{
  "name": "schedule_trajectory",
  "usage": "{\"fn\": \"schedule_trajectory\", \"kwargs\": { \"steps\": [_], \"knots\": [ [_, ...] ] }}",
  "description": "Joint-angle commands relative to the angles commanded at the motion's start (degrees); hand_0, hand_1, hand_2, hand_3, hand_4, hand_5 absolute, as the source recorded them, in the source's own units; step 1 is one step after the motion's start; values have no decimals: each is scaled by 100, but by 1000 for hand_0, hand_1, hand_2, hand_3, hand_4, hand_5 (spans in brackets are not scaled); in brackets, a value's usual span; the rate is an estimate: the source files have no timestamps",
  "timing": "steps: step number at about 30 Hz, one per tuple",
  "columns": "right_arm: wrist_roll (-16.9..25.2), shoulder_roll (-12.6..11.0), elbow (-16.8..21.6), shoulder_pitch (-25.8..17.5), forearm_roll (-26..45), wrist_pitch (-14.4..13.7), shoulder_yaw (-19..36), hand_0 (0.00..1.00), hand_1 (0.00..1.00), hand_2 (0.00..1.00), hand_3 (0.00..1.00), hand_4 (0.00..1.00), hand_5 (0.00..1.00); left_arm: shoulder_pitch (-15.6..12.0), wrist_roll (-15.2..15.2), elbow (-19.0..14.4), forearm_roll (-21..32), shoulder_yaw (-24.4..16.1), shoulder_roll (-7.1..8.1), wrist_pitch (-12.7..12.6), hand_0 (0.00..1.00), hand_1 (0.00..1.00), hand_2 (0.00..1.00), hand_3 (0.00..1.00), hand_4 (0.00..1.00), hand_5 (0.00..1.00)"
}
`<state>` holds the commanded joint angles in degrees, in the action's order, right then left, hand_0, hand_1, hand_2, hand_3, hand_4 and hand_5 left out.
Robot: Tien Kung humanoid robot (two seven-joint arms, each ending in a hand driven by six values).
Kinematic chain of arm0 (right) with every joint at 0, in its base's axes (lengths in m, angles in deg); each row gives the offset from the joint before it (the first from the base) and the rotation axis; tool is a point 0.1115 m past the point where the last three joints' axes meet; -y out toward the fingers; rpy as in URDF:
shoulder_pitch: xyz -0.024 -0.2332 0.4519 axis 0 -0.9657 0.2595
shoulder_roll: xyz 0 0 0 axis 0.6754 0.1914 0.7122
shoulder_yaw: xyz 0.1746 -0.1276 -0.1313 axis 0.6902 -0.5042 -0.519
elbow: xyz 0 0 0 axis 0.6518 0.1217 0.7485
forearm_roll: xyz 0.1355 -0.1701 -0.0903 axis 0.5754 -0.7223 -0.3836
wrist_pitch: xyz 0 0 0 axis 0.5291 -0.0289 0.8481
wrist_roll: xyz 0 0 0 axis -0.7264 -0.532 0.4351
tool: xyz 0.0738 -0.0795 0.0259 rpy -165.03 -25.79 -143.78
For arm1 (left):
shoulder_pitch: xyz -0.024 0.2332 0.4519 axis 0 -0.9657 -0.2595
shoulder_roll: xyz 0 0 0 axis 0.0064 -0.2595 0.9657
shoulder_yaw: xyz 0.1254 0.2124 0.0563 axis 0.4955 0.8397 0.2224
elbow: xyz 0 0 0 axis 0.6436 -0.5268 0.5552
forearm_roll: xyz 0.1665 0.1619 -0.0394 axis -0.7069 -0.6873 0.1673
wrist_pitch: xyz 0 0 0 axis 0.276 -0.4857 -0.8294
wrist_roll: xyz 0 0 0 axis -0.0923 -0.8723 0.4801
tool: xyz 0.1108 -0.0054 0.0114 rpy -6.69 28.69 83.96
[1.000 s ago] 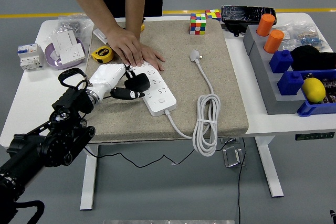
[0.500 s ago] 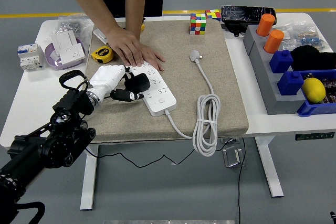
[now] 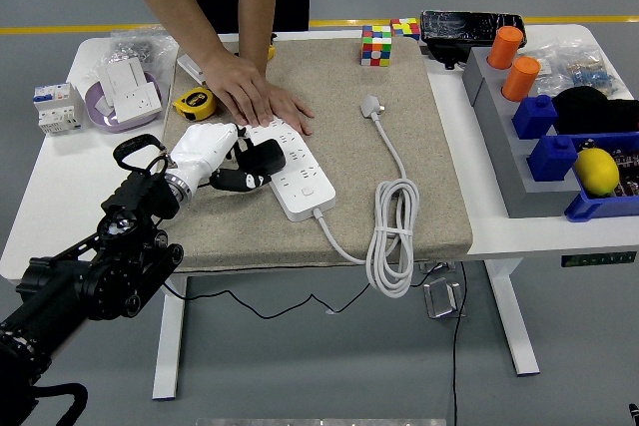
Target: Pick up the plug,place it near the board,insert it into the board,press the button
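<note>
Left hand (image 3: 212, 159) grasps black plug (image 3: 258, 158) by its body, plug at near-left end of white power strip (image 3: 297, 174) w/ person's hand (image 3: 258, 95) steadying it; plug prob. light, rigid, smooth plastic—grip sides, keep prongs square.

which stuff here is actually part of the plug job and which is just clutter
In the job:
black plug, held in the left hand
white power strip, steadied by a person's hand

Lying about:
tape measure
two puzzle cubes
strip's own coiled cable
orange cylinders
lemon
</note>
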<state>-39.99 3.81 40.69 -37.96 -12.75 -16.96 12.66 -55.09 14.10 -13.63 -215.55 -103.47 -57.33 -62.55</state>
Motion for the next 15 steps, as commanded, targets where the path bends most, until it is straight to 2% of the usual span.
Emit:
{"fn": "schedule_trajectory", "kwargs": {
  "steps": [6, 7, 12, 13, 15],
  "knots": [
    [-6, 2, 1, 3, -3, -1, -3, 938, 872, 811, 804, 998, 998, 37, 1, 30, 32, -5, -24, -19, 388, 430, 410, 493, 883, 511],
    [-7, 1, 2, 6, -3, -3, -5, 938, 872, 811, 805, 998, 998, 45, 2, 33, 39, -10, -28, -27, 374, 390, 387, 485, 819, 546],
    [-11, 2, 3, 31, -11, -5, 4, 938, 872, 811, 805, 998, 998, 75, 8, 48, 78, -15, -36, -78, 374, 390, 387, 485, 819, 546],
    [-12, 2, 3, 36, -12, -5, 6, 938, 872, 811, 805, 998, 998, 81, 4, 51, 76, -13, -37, -85, 358, 336, 339, 453, 647, 549],
    [-13, 5, 4, 42, -13, -5, 9, 938, 872, 811, 805, 998, 998, 86, -6, 52, 68, -10, -38, -90, 358, 336, 339, 453, 647, 549]
  ]
}}
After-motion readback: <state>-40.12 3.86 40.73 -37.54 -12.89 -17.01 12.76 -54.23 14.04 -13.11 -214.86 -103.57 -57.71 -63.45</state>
